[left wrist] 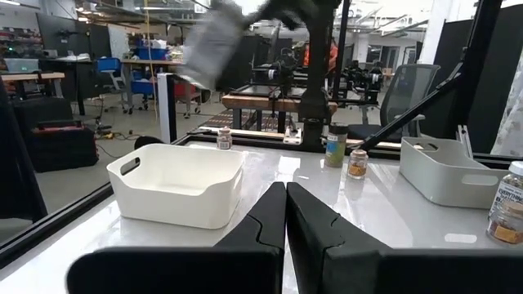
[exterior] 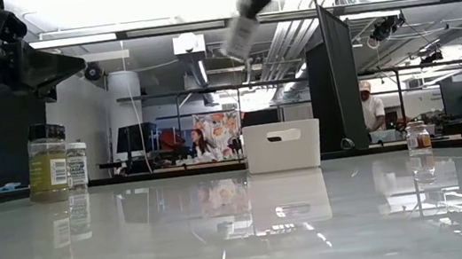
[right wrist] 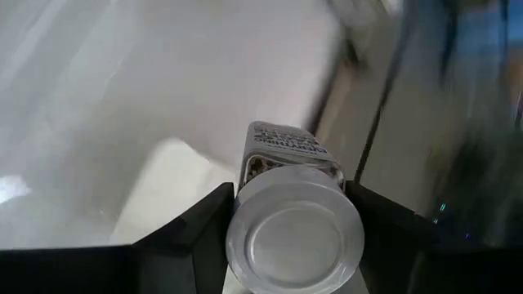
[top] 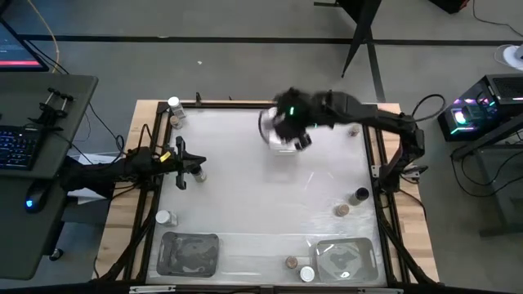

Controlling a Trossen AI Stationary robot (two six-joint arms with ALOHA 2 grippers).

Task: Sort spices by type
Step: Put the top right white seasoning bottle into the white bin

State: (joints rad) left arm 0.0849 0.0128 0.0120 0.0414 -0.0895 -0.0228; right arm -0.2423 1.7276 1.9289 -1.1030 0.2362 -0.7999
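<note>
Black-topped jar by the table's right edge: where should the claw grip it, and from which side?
Probably from straight above, across the round body just below the cap, since the black-topped jar stands upright. Turn the grip so it misses the brown-topped jar standing close beside it.

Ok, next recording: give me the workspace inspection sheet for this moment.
Surface: glossy white table, framed by rails.
Job's things: white bin; spice jars scattered, e.g. white-topped one at a far corner, black-topped one, brown-topped one.
Clutter: two grey bins at the near edge.
Grippers: right claw shut on white-lidded jar, raised over the white bin; left claw shut, at the left side.
Cables: beside the table.
Surroundings: person behind; desks, keyboard.
</note>
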